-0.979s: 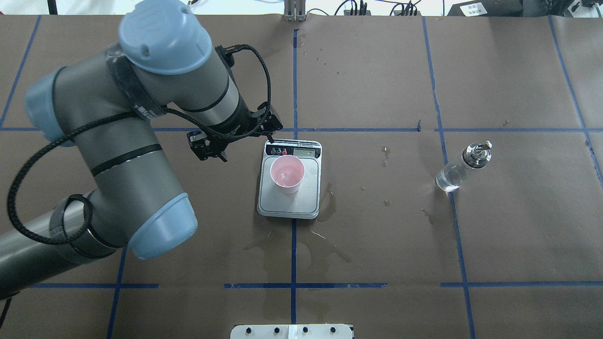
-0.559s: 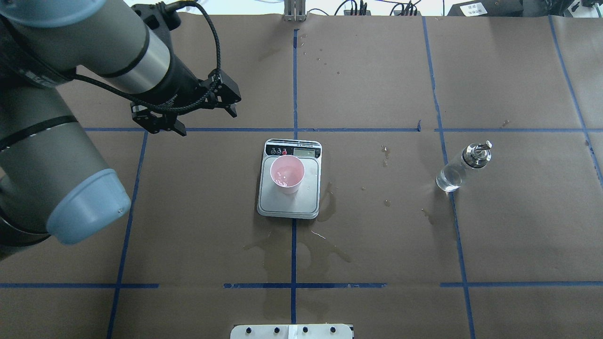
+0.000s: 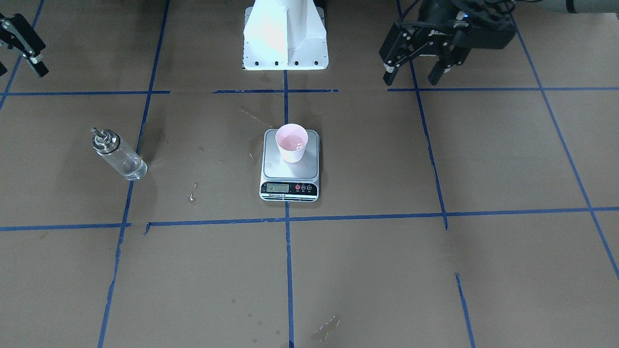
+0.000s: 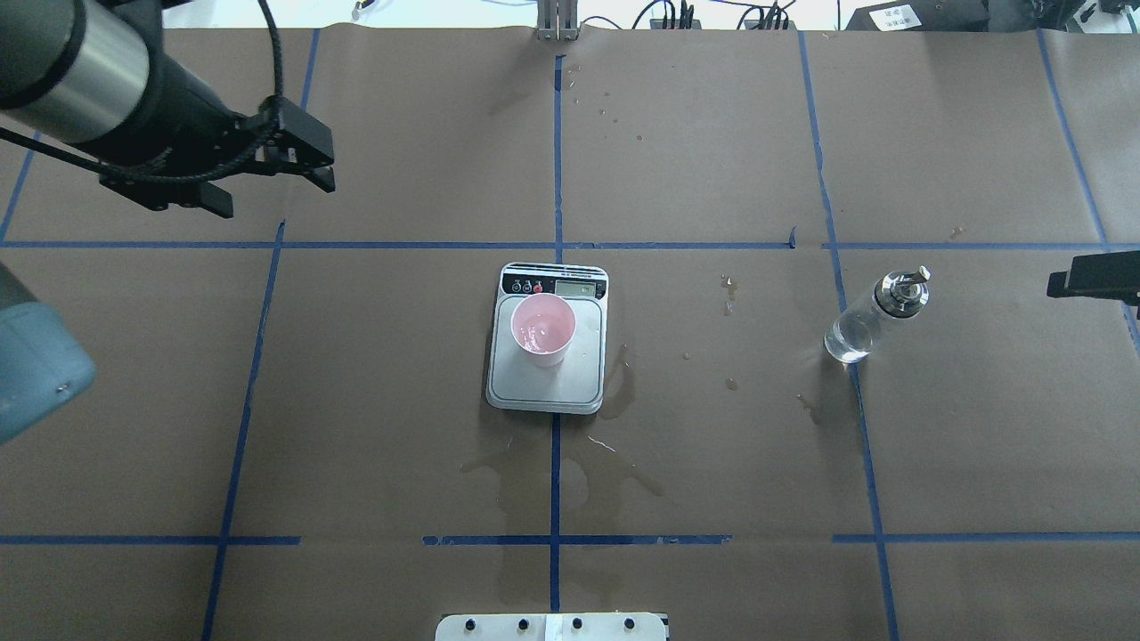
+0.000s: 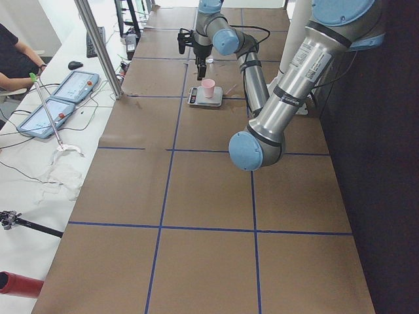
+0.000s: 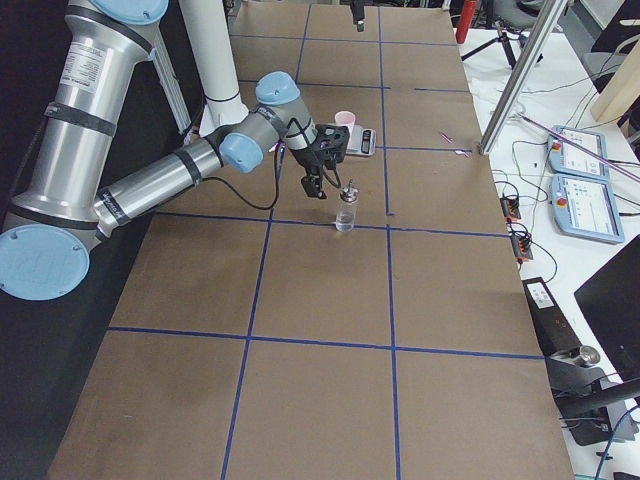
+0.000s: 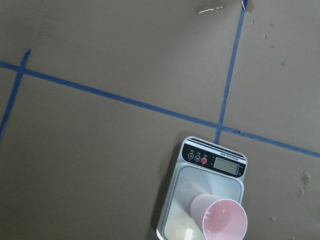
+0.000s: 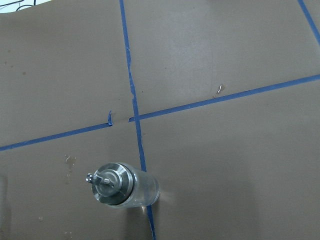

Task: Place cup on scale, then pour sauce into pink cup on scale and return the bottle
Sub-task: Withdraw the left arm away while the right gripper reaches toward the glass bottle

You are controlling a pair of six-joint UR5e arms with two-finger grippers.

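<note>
At the far left of the overhead view the left hand (image 4: 274,196) hangs above the brown worktop (image 4: 392,401), its two black fingers spread wide with nothing between them. It is well apart from the scale.

In the middle lies the scale (image 4: 548,387), a flat steel platform with a black strip holding the display and red and black buttons. The cup (image 4: 543,328), small, pale pink and tapered, stands upright on the platform close to that strip. It holds a shallow pool of clear sauce (image 4: 537,336) that looks pinkish against the cup's inside. Darker wet patches (image 4: 570,467) mark the paper just beside the scale.

Further right the bottle (image 4: 868,316) stands upright on a blue tape line (image 4: 868,463), clear glass with a silver collar and thin spout; how much it holds is hard to tell. The right hand (image 3: 20,71) hovers near it, fingers apart and empty.

Compared with a second ago, the left hand has drawn away from the scale's display strip, and the right hand has entered the overhead view. Cup, scale and bottle have not shifted.
</note>
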